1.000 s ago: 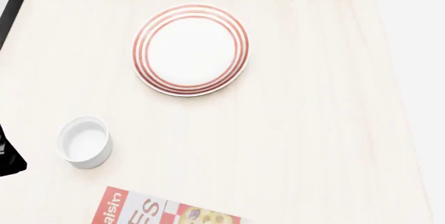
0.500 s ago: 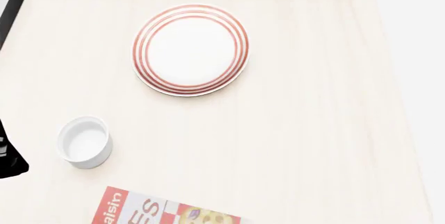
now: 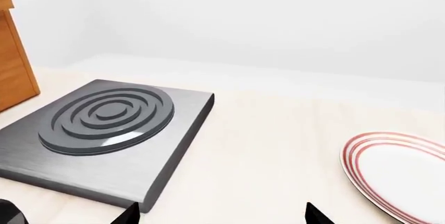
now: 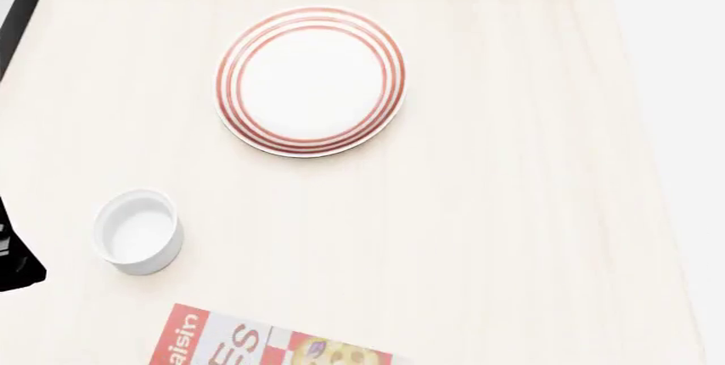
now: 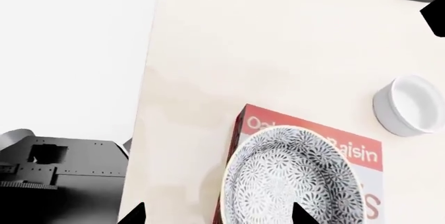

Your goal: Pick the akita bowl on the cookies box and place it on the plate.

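Observation:
The akita bowl [image 5: 295, 182], grey-and-white patterned, sits on the red-and-white cookies box [image 5: 351, 148] in the right wrist view. My right gripper [image 5: 218, 216] is open above it. One fingertip [image 5: 300, 214] shows over the bowl, the other over bare table beside the box. In the head view only a corner of the cookies box [image 4: 272, 344] shows at the bottom edge, and the bowl is out of view. The red-ringed white plate [image 4: 311, 81] lies empty further back. My left gripper [image 3: 221, 219] is open over the table, with the plate [image 3: 399, 174] off to one side.
A small plain white cup [image 4: 138, 231] stands left of the box, and the cup [image 5: 410, 104] also shows in the right wrist view. A grey stove plate [image 3: 104, 130] lies near the left gripper. The table edge [image 5: 146, 78] and robot base [image 5: 56, 172] are beside the box.
The dark part of my left arm at the head view's left edge has shifted very slightly. The plate, cup and box have not moved.

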Available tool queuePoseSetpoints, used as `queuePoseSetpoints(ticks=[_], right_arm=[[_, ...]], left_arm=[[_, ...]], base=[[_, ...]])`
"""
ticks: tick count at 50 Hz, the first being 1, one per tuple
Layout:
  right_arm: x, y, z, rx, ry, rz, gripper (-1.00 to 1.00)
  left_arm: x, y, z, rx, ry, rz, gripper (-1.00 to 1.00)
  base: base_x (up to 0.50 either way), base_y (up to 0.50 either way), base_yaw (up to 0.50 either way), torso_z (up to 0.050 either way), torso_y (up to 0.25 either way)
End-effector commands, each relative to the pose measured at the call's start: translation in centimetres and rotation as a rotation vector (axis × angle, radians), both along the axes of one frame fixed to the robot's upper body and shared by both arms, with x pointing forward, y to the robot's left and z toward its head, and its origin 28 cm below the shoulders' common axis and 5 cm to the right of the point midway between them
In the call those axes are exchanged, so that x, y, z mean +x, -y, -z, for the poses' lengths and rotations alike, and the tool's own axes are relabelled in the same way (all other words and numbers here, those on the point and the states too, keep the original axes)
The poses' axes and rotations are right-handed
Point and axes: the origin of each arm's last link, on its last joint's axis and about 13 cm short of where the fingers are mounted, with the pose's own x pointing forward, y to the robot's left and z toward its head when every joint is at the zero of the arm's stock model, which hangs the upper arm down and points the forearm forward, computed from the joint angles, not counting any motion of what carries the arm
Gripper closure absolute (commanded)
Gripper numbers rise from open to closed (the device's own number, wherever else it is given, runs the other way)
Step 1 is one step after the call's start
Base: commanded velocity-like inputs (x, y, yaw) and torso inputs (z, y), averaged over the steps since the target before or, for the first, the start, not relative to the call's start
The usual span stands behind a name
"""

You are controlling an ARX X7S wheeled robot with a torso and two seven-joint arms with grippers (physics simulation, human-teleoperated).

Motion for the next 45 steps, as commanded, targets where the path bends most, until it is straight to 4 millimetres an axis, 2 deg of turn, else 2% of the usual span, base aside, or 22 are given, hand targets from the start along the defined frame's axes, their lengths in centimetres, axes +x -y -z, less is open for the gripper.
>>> queuePoseSetpoints(ticks=[1,19,45], right_arm=[[0.8,-0.1,0.7,-0.055,0.029,0.038,-1.00],[1.5,-0.5,1.1,-0.072,0.024,0.043,-1.00],[1.5,-0.7,1.8,-0.079,0.037,-0.019,-1.00]], left_arm=[[0.0,0.0,0.0,-0.003,-0.001,0.000,-1.00],[-0.1,-0.1,0.1,-0.005,-0.001,-0.002,-1.00],[-0.1,-0.2,0.1,-0.010,-0.001,-0.008,-1.00]], base=[[0.00,0.00,0.00,0.000,0.000],[0.00,0.00,0.00,0.000,0.000],[0.00,0.00,0.00,0.000,0.000]])
